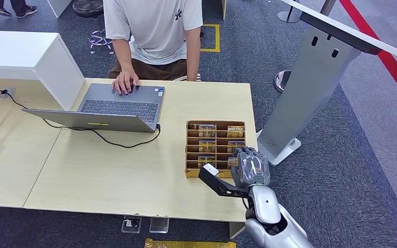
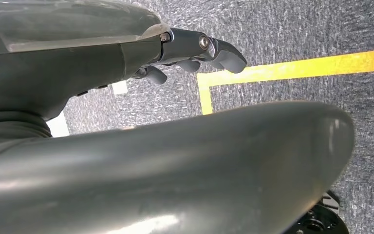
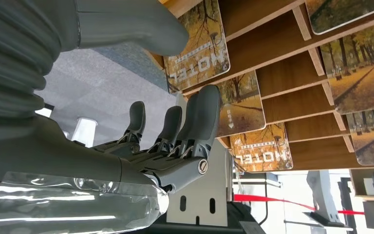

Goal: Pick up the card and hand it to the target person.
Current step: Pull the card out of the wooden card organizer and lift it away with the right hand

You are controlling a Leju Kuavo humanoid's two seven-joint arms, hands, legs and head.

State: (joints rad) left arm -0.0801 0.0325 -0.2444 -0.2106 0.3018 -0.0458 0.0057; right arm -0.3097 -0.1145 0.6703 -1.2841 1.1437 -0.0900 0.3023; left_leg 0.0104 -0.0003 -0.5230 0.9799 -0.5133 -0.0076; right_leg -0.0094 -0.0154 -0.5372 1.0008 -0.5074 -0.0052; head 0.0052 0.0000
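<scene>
On the worktop [image 1: 113, 175] the wooden card rack [image 1: 215, 125] sits at the right, cards [image 3: 198, 46] slotted inside. The right hand [image 1: 251, 166], fingers apart and empty, hovers at its near corner. It should settle thumb and fingers onto one card's edge, pinching cleanly before lifting.

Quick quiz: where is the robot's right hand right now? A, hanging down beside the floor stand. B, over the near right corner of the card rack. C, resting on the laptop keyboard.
B: the right hand hovers over the card rack's near right corner.
</scene>
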